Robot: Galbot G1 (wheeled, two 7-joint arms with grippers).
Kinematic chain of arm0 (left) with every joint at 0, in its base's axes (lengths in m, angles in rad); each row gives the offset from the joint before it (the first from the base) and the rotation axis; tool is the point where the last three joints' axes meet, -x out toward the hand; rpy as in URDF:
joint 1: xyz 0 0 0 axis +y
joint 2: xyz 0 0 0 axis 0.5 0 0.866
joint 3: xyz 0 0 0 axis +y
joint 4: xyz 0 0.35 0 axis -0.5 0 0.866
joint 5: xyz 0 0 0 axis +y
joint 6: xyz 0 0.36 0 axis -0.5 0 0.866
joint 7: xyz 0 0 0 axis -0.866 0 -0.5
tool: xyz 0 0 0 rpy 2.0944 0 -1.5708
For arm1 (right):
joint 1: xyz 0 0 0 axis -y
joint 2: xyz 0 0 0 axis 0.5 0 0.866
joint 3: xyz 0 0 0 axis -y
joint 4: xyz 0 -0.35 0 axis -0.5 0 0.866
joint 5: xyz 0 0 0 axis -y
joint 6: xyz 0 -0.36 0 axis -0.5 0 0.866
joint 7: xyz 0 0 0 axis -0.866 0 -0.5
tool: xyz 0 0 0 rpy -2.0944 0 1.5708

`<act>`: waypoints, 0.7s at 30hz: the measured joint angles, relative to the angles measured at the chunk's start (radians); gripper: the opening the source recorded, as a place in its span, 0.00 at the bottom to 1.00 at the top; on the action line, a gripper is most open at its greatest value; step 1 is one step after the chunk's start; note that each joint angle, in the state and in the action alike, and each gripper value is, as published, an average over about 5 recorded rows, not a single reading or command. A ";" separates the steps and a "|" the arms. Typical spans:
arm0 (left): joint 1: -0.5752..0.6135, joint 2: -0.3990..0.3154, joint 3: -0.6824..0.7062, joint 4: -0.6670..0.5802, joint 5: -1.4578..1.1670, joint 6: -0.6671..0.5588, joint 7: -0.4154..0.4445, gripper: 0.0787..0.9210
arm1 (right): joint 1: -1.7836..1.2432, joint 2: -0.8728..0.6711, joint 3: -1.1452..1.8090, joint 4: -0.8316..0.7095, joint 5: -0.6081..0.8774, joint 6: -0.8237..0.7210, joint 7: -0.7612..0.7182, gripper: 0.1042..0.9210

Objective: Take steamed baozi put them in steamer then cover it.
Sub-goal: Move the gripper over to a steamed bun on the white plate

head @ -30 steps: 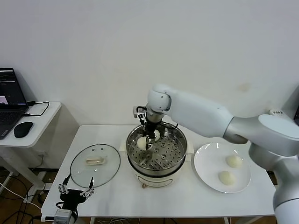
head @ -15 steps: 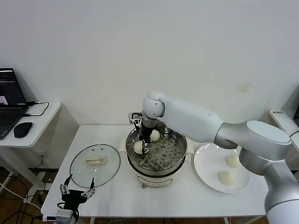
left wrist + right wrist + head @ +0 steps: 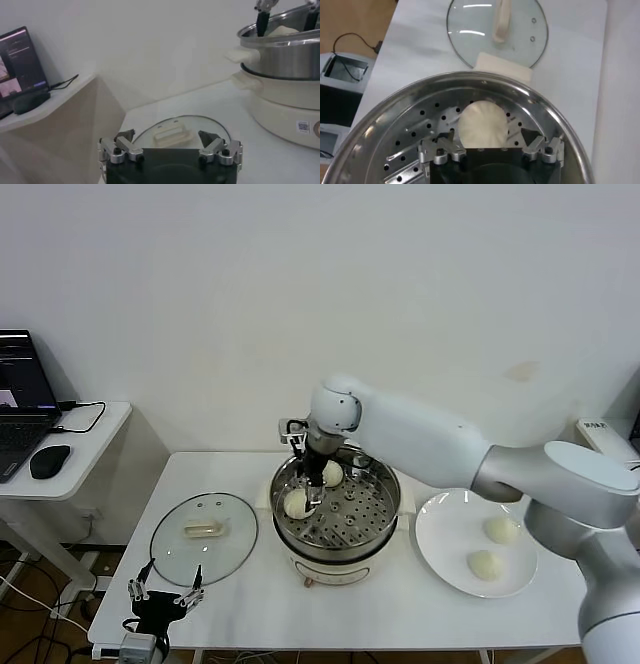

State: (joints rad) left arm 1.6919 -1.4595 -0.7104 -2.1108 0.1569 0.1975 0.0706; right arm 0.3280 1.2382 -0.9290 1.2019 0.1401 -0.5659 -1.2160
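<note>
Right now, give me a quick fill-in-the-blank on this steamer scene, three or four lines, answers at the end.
1. The number of baozi lying on the steamer tray is ____.
2. The white plate holds ____ baozi.
3. The right gripper hangs inside the steamer with its fingers ____, over a baozi on the tray.
4. The cover lies flat on the table on the robot's ____ side of the steamer, near the left gripper.

Missing words: two; two; open; left

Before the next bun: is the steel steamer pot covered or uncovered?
Uncovered: the round glass lid lies flat on the table beside the steamer pot.
</note>
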 measured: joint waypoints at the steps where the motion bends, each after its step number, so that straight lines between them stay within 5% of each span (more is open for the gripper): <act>1: 0.001 0.000 -0.001 -0.002 0.000 0.000 0.001 0.88 | 0.005 -0.020 0.006 0.013 0.003 0.003 -0.005 0.88; 21: 0.001 0.019 0.001 0.007 -0.003 0.017 0.016 0.88 | 0.004 -0.582 0.113 0.311 -0.046 0.113 -0.113 0.88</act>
State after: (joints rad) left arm 1.6924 -1.4400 -0.7096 -2.1035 0.1541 0.2142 0.0870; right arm 0.3315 0.6558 -0.8165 1.5129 0.0937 -0.4526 -1.3291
